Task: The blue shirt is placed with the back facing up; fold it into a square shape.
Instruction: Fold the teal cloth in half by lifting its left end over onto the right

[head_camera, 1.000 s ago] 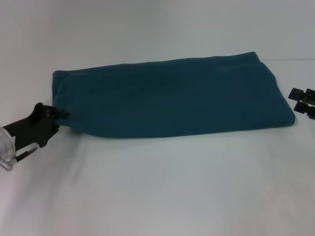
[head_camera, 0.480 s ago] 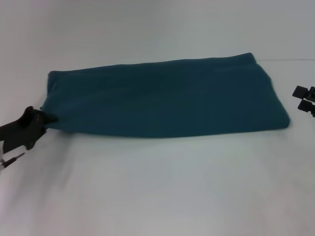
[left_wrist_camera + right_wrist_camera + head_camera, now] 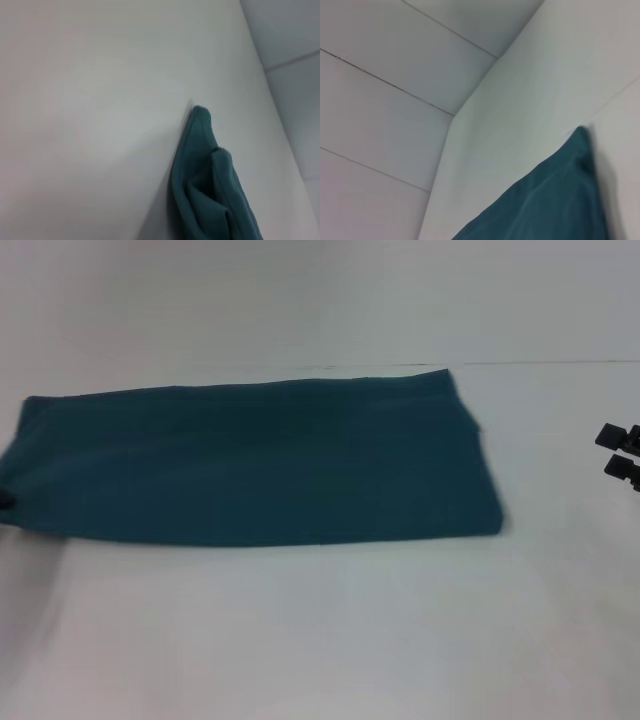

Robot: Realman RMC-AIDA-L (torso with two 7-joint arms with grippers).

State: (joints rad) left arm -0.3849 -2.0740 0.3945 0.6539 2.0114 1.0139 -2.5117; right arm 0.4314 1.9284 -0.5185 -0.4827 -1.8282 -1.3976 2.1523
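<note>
Across the middle of the white counter (image 3: 300, 640), the blue shirt (image 3: 260, 465) lay flat as a long, folded band, plain side up, no lettering showing anywhere. It ran from the counter's left edge over to a bit right of centre, with its far long edge near the back of the counter and its near long edge pretty straight. The right end of it was squared off and sat well apart from the right gripper (image 3: 620, 452), which poked into the head view at the counter's right edge, touching nothing; only its dark tips showed there, and they were spread apart. Over at the left edge, just a sliver of the left gripper (image 3: 5, 502) was visible as a small dark bit right at the shirt's near-left corner, touching the fabric. It looked like it had that corner, but the jaws themselves weren't visible, so can't say for sure. The left wrist view showed a bunched, layered corner of the shirt against the white surface, folds stacked on each other. The right wrist view showed another corner of it coming to a point on the counter, with the pale wall (image 3: 395, 75) behind.
</note>
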